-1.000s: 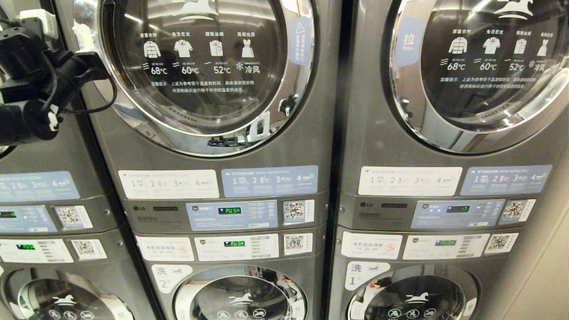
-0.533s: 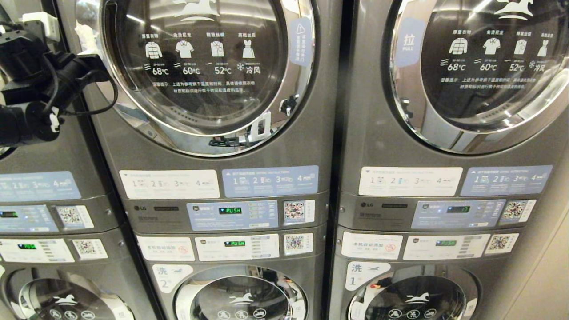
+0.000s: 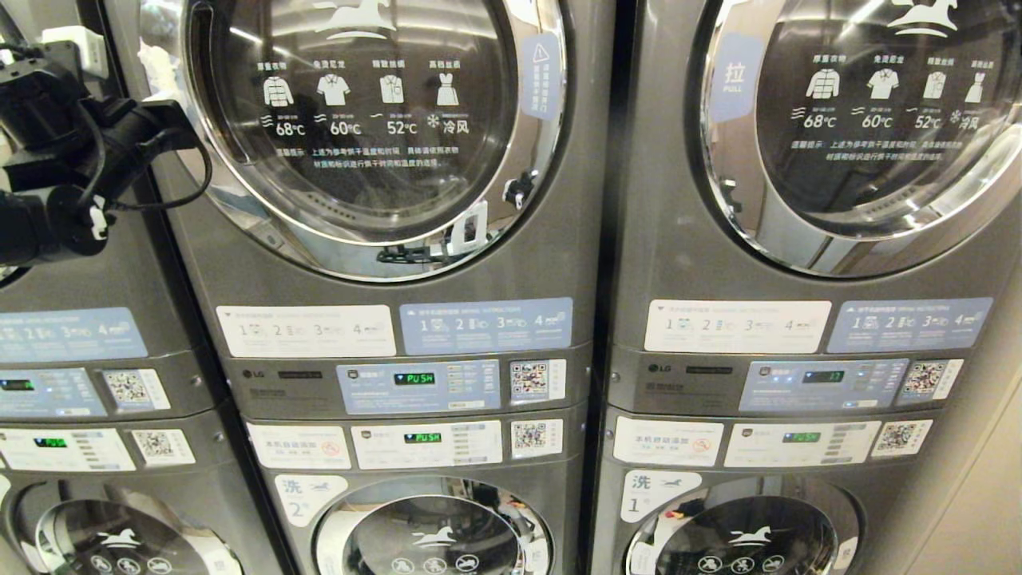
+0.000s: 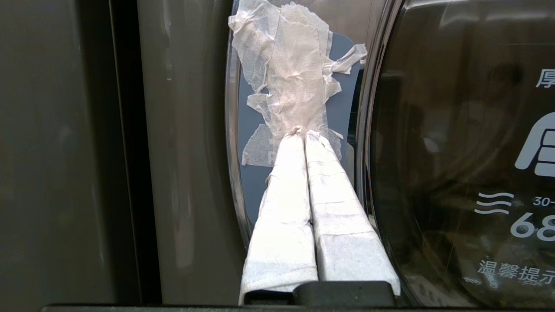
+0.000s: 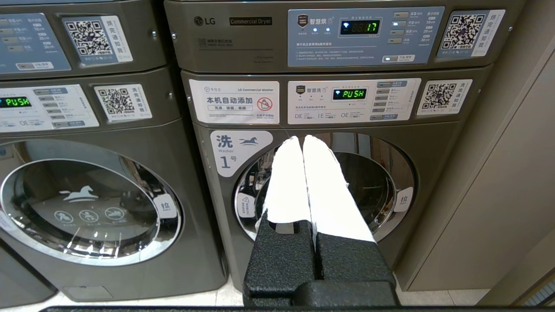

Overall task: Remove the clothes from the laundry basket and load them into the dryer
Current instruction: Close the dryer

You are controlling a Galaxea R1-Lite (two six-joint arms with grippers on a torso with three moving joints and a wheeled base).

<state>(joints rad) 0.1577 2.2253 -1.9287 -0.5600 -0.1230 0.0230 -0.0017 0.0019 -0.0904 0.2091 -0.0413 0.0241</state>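
The dryer (image 3: 359,120) is the upper middle machine, with a round glass door (image 4: 455,130) in a chrome rim. My left arm (image 3: 72,136) reaches in from the left at the door's left edge. The left gripper (image 4: 303,132) is shut, its white-wrapped fingers (image 4: 286,195) pressed together. Their tips rest against a crumpled patch of white tape (image 4: 295,78) on the door's blue pull label. My right gripper (image 5: 303,138) is shut and empty, held low in front of the lower washer marked 1 (image 5: 325,186). The clothes and the laundry basket are out of view.
Grey stacked machines fill the view: another dryer (image 3: 862,120) at upper right, control panels (image 3: 415,379) across the middle, and washer doors (image 3: 431,535) below. A beige wall panel (image 5: 511,195) stands right of the machines. A strip of tiled floor (image 5: 208,299) shows below the washers.
The head picture has crept very slightly to the right. The left arm stays at the dryer door's left edge, and nothing else has visibly moved.
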